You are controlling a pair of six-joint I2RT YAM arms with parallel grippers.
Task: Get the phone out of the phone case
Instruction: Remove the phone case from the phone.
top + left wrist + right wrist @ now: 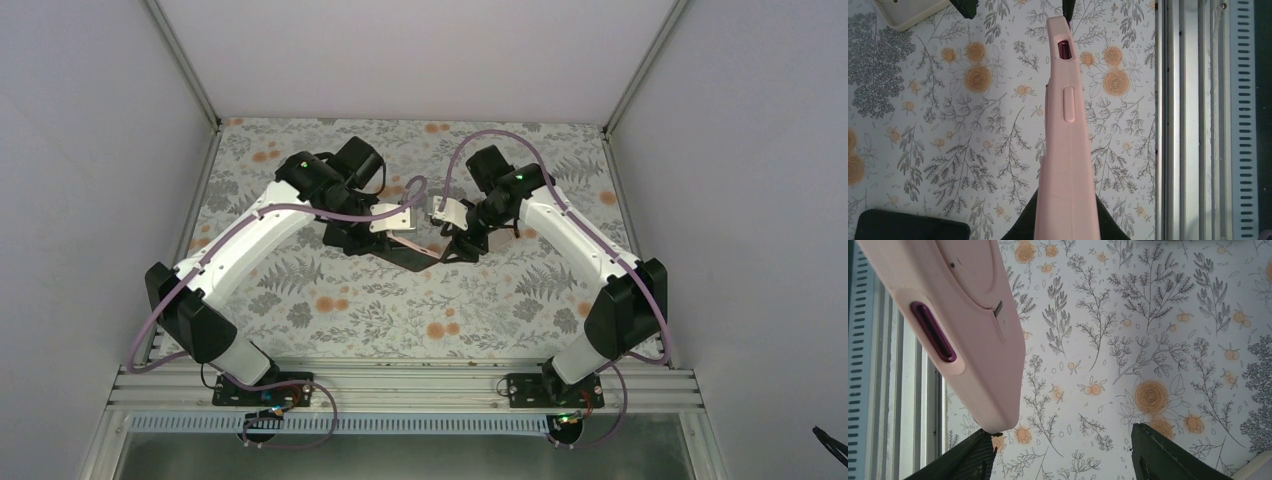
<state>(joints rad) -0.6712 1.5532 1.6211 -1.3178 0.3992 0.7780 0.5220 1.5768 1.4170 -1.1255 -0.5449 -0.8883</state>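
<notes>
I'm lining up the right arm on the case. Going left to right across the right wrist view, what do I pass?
Aluminium rails → pink phone case → bare floral table cover → the gripper's right-hand fingertip. The other fingertip sits below the case, so I leave it out of the order.

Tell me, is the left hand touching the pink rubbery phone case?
Touching. The left wrist view shows the pink rubbery phone case clamped between the left hand's dark fingers, no gap.
</notes>
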